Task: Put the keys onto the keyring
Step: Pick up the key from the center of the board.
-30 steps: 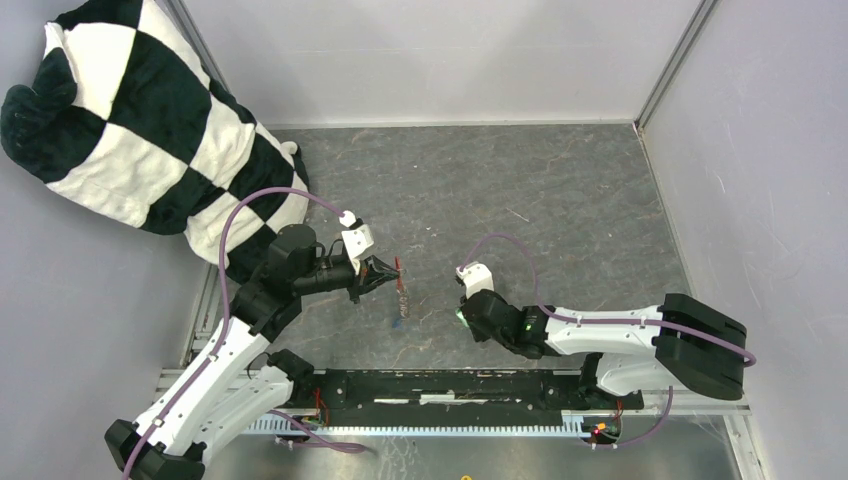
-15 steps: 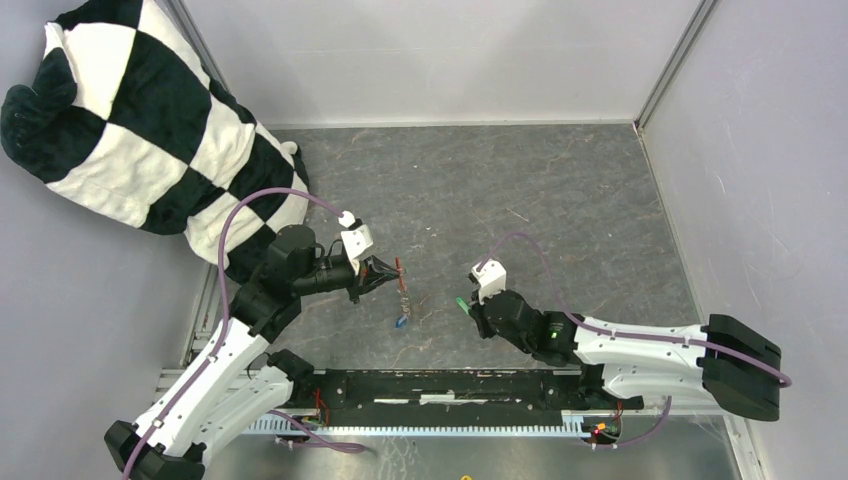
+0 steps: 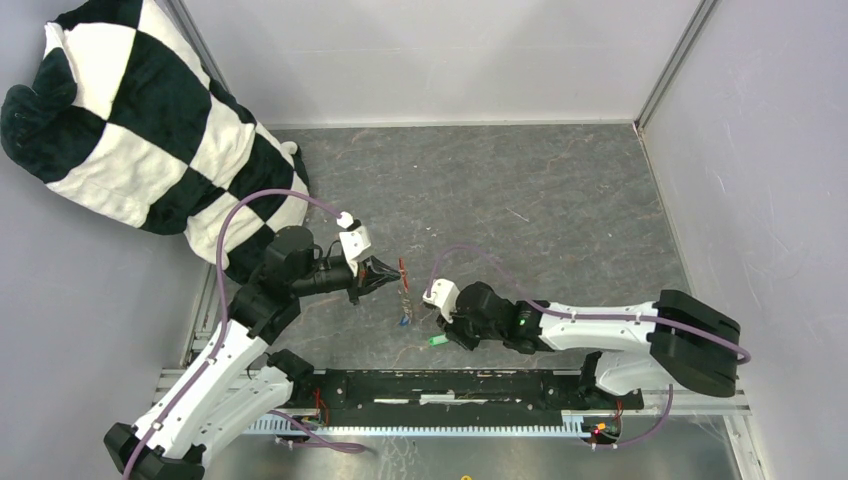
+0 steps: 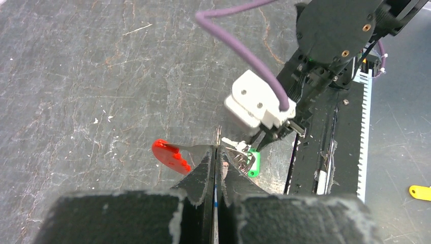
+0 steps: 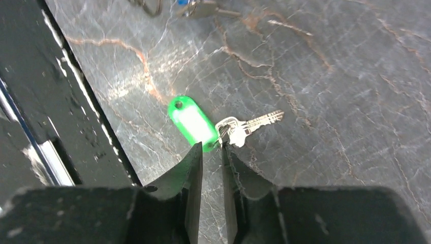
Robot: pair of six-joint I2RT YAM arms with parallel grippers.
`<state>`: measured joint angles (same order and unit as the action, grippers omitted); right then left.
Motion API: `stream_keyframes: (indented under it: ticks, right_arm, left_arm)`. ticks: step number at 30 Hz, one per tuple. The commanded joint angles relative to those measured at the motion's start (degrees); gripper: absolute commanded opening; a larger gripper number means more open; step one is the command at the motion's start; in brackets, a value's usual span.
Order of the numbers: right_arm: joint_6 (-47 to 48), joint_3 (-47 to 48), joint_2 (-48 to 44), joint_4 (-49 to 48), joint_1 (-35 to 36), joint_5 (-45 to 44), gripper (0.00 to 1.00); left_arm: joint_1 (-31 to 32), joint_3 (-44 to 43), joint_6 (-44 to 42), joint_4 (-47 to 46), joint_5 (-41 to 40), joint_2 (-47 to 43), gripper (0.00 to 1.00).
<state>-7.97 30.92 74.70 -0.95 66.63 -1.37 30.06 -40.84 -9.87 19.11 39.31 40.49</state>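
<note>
- The left gripper [image 4: 217,152] has its jaws pressed tight on the keyring [image 3: 401,268] (its red tag [image 4: 170,155] sticks out to one side).
- A chain [image 3: 405,297] hangs down from the keyring, and the blue key [image 3: 402,322] is at its low end.
- The green key [image 5: 193,122] is down on the counter [image 3: 560,200], near the front edge.
- The right gripper [image 5: 212,150] has its jaws narrow, with the tips right at the green key's head. I cannot tell if they pinch it.

The left arm reaches forward and to the right, its tool [image 4: 217,150] pinched tight on the keyring [image 4: 170,155]. The right arm stretches low toward the left, its tool [image 5: 211,147] pointing down, jaws narrowly parted.
</note>
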Motion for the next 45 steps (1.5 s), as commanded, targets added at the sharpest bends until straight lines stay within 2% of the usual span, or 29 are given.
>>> stream_keyframes:
  ticks: [1,3,5,10,13,16,21,27,30,39,45]
  right_arm:
    - [4.27,3.68,2.12,1.91,-0.32,5.46,0.34]
    - [3.53,3.03,1.09,2.52,-0.43,4.23,0.44]
    - [2.28,1.72,-1.06,2.20,-0.45,2.18,0.49]
    - [-1.35,-5.67,-10.85,-3.59,-0.54,-4.43,0.53]
    - [-4.93,-13.09,-18.21,-9.87,-0.52,-8.02,0.62]
    - [-5.66,-17.13,-22.35,-12.93,-0.58,-8.07,0.66]
    - [-5.44,-16.43,-19.35,-15.11,-0.53,-4.52,0.64]
    - [-14.18,-9.23,-7.33,-13.47,-0.59,2.93,0.58]
    - [-18.34,-9.71,-5.18,-15.00,-0.55,4.37,0.55]
    - [-20.67,-8.82,-3.28,-13.97,-0.54,0.29,0.53]
    - [-22.63,-8.23,-1.40,-14.49,-0.56,-3.81,0.41]
  left_arm:
    - [-0.27,-0.21,2.46,-3.41,1.35,-1.07,0.02]
    - [-0.27,-0.55,2.53,-3.26,1.55,-1.20,0.02]
    - [-0.23,-0.90,1.95,-2.74,1.40,-1.29,0.02]
    - [-0.25,-0.99,2.10,-2.69,1.12,-1.41,0.02]
    - [-0.27,-1.03,2.07,-2.74,1.08,-1.39,0.02]
    - [-0.27,-1.39,1.92,-2.66,1.00,-1.26,0.02]
    - [-0.26,-1.61,2.13,-2.69,0.97,-0.89,0.02]
    - [-0.23,-1.82,1.07,-1.90,0.60,-0.84,0.02]
    - [-0.25,-1.79,0.91,-1.99,0.85,-0.88,0.02]
    - [-0.27,-2.00,0.59,-1.70,0.98,-1.40,0.02]
    - [-0.26,-2.07,0.23,-1.58,1.00,-1.41,0.02]
